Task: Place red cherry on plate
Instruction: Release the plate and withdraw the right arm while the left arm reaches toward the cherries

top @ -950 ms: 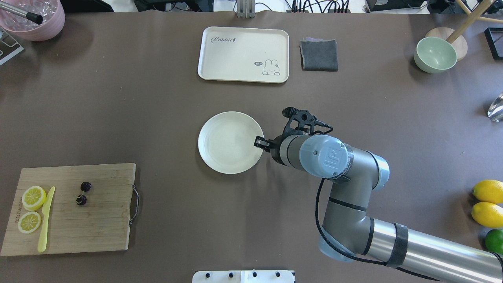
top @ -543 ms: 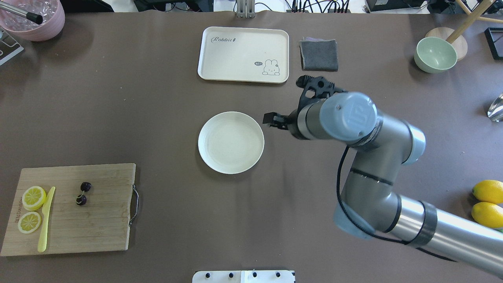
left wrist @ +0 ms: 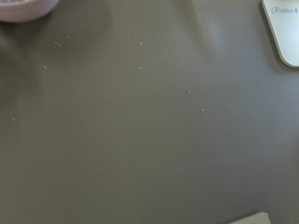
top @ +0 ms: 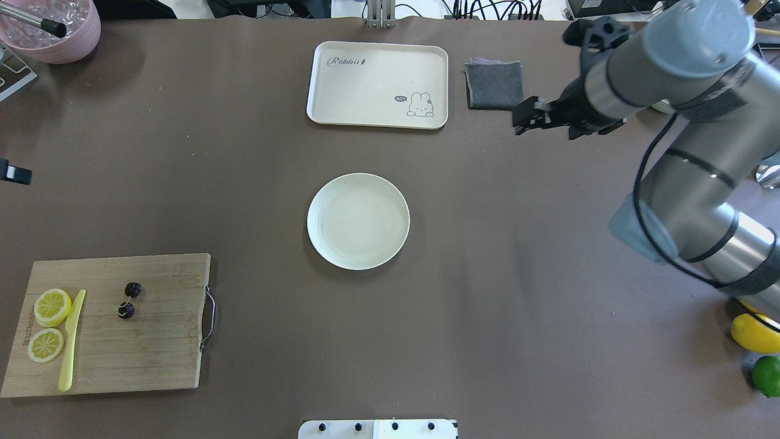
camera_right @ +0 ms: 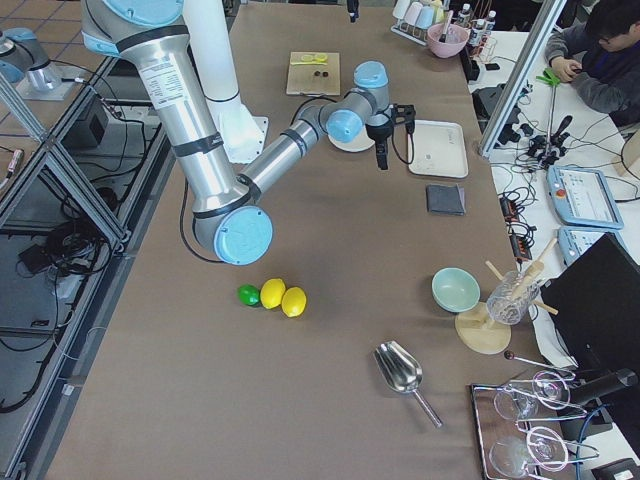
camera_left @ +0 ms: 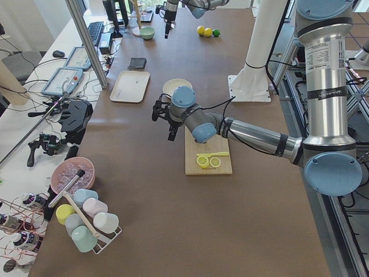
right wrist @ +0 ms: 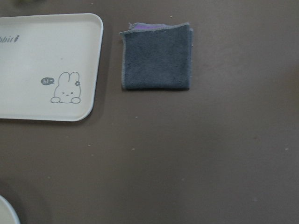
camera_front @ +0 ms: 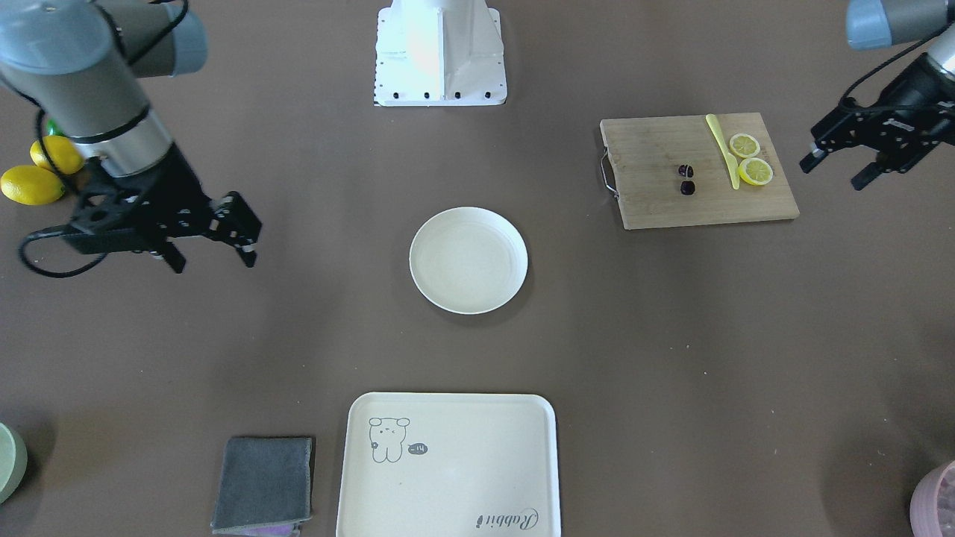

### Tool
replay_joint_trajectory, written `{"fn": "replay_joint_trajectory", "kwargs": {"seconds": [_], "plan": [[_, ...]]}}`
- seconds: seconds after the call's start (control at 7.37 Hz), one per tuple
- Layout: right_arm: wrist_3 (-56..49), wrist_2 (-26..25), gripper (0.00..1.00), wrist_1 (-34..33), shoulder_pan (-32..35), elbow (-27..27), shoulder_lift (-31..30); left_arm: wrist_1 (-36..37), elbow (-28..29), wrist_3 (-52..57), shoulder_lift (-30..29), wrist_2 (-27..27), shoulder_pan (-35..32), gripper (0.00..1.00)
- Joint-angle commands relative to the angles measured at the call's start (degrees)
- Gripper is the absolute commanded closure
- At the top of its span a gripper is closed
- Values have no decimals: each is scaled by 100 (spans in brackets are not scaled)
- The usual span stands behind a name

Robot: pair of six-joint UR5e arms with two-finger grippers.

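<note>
Table contents, listed across the overhead view from its left edge.

1. Pink bowl (top: 52, 33), far left corner, partly cut off by the frame.
2. Left gripper (camera_front: 835, 170), hung above bare table beyond the outer end of the board; fingers stood apart with nothing between them.
3. Wooden cutting board (top: 152, 353), near left corner, metal handle on its inner edge.
4. Two lemon slices (top: 52, 306), on the board's outer end, one behind the other.
5. Yellow knife (top: 72, 341), lay crosswise on the board just beside the slices.
6. Red cherry (top: 126, 310), a dark pair on the board, inward of the knife and apart from it, well apart from the plate and from both grippers.
7. Plate (top: 358, 221), round, cream-white, table centre; nothing lay on it.
8. Cream tray (top: 378, 84) with a rabbit drawing, at the far edge beyond the plate.
9. Grey folded cloth (top: 495, 85), just beside the tray.
10. Right gripper (camera_front: 215, 257), raised above the table near the cloth; fingers spread, holding nothing.
11. Two lemons (camera_front: 33, 183) and a lime (top: 766, 375), near right corner, partly hidden by the right arm.
</note>
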Motion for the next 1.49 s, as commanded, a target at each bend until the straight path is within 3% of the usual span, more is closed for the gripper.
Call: {"fn": "replay_joint_trajectory", "kwargs": {"seconds": [0.0, 0.27, 0.41, 0.68, 1.09, 1.22, 1.36], "plan": [[-1712, 851, 0, -11, 1093, -7, -657, -47, -255, -905, 159, 1219, 1437, 2], [-2855, 1467, 0, -28, 1998, -69, -1106, -30, -255, -1435, 159, 2328, 2581, 3], [-3401, 1513, 0, -211, 2229, -78, -1283, -30, -246, -1436, 168, 2385, 2778, 6], [-3574, 1496, 0, -353, 2266, -69, -1337, -30, -246, -1427, 324, 2385, 3077, 27], [-3582, 1425, 0, -353, 2266, -78, -1381, -39, -255, -1401, 458, 2465, 3236, 40], [-3582, 1425, 0, -353, 2266, -69, -1390, -39, -246, -1401, 466, 2465, 3254, 53], [-3582, 1425, 0, -353, 2266, -78, -1390, -39, -246, -1401, 467, 2465, 3254, 76]]}}
